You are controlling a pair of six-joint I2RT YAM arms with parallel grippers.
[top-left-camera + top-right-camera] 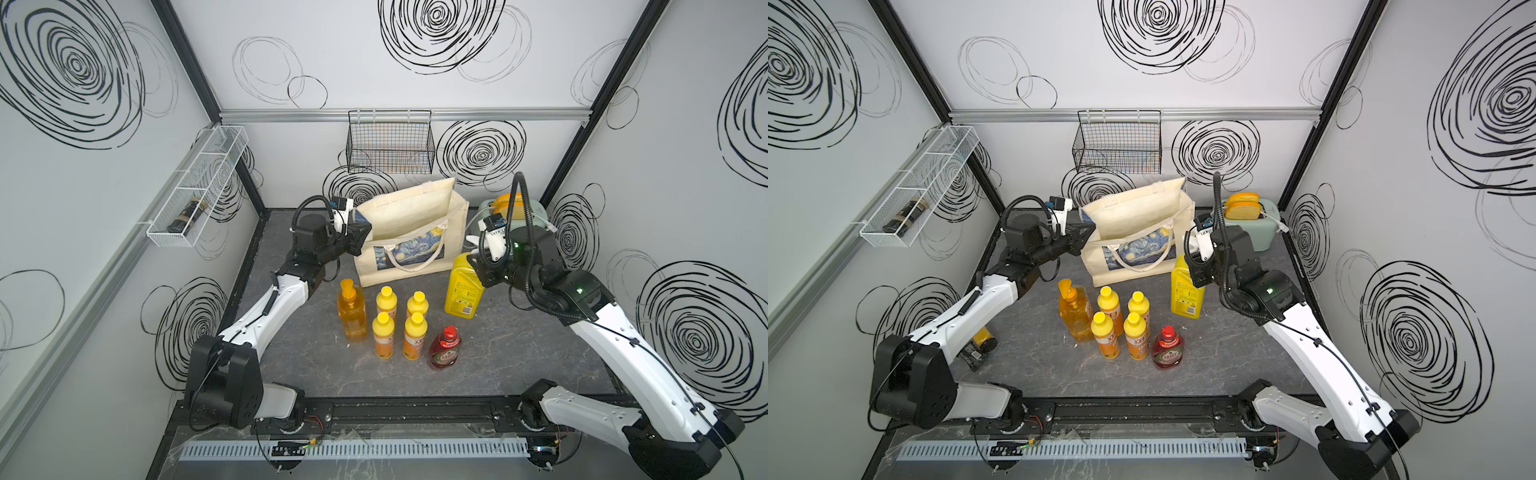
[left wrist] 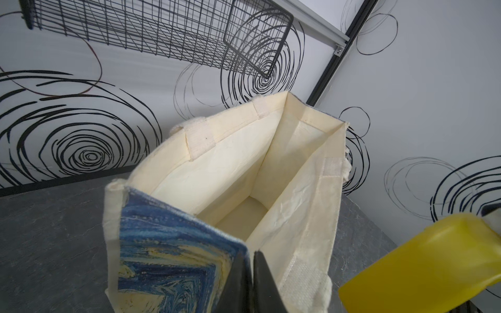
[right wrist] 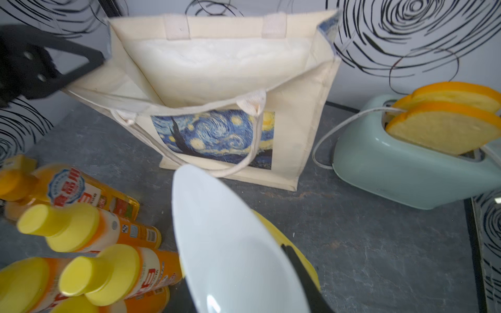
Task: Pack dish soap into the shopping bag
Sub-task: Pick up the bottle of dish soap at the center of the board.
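Our worry is the grasp point. The right end effector [image 1: 476, 257] sits around the white pump head [image 3: 227, 238] of the yellow pump bottle [image 1: 462, 289]. One finger lies against the pump and the other is hidden, so we cannot tell whether the grip is tight. A pump head is smooth and may turn or sink, so a full bottle hung from it could swing, slip or drop. The bottle hangs above the tabletop [image 1: 519, 345], just beside the shopping bag [image 1: 415, 208] at about the bag's 4 o'clock. Its long axis is close to upright, and its spout seems to point towards the bag, roughly 10 o'clock. The bag is at 12 o'clock from the other bottles, its mouth facing up and its long axis running 9 to 3. The left end effector [image 1: 361, 232] has its fingers together, pinching the cloth at the 9 o'clock end. Only that end is held, so the slack 3 o'clock end could fold as the tall bottle crosses the rim. The front handle [image 3: 244, 141] droops down the bag's front and could snag the bottle. The small yellow bottles [image 1: 386, 305], orange pump bottle [image 1: 352, 316] and red bottle [image 1: 444, 349] stand clear near 6 o'clock.
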